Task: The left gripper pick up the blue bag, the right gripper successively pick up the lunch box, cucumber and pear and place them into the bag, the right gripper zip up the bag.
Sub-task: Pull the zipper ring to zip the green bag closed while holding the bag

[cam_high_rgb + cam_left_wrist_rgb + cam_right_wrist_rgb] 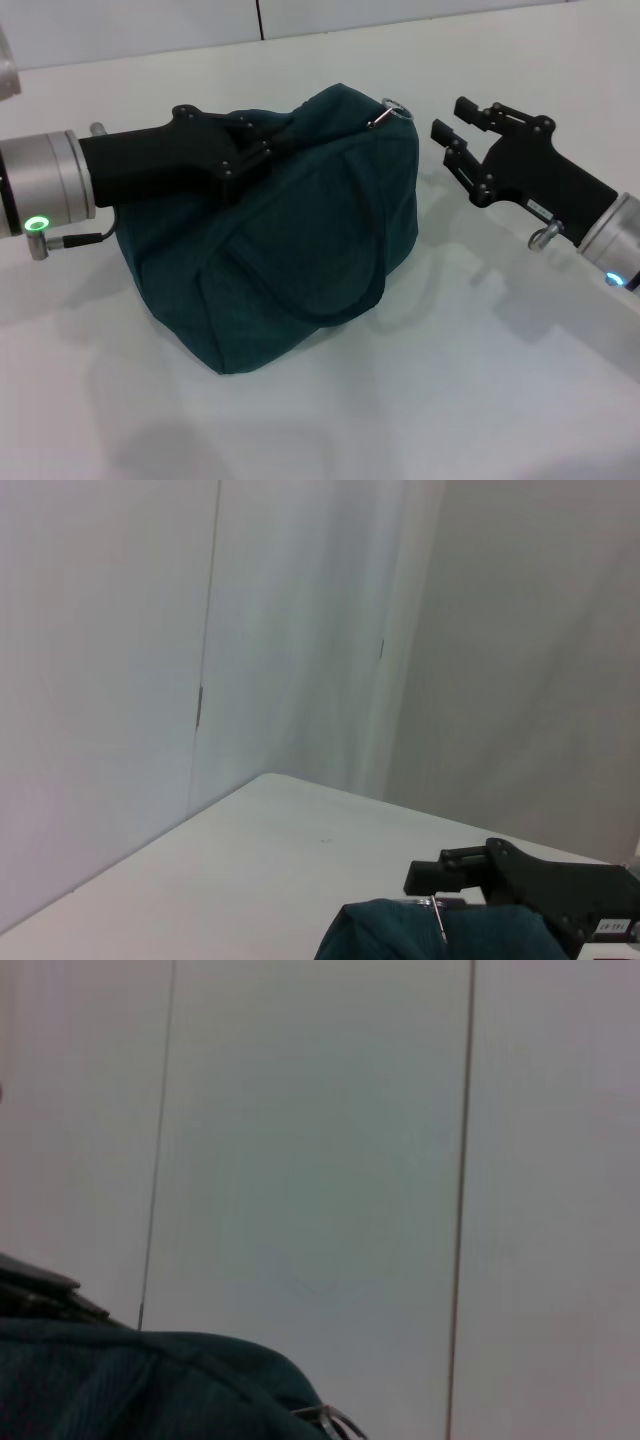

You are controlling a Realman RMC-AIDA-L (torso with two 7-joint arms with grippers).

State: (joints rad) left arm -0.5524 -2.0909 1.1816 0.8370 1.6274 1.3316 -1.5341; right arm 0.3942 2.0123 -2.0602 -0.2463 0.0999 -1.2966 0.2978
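Observation:
The blue bag [290, 250] lies bulging on the white table, one loop handle draped down its front. Its metal ring zipper pull [397, 108] sticks out at the bag's top right end. My left gripper [255, 150] reaches in from the left and is shut on the fabric at the bag's top. My right gripper [452, 122] hovers open just to the right of the ring pull, not touching it. The left wrist view shows the bag's top [400, 935] with the right gripper [432, 876] beyond it. The lunch box, cucumber and pear are out of view.
The white table [450, 380] stretches around the bag, with a pale wall [300, 15] behind its far edge. The right wrist view shows the bag's top [150, 1385], its ring pull [335, 1422] and wall panels.

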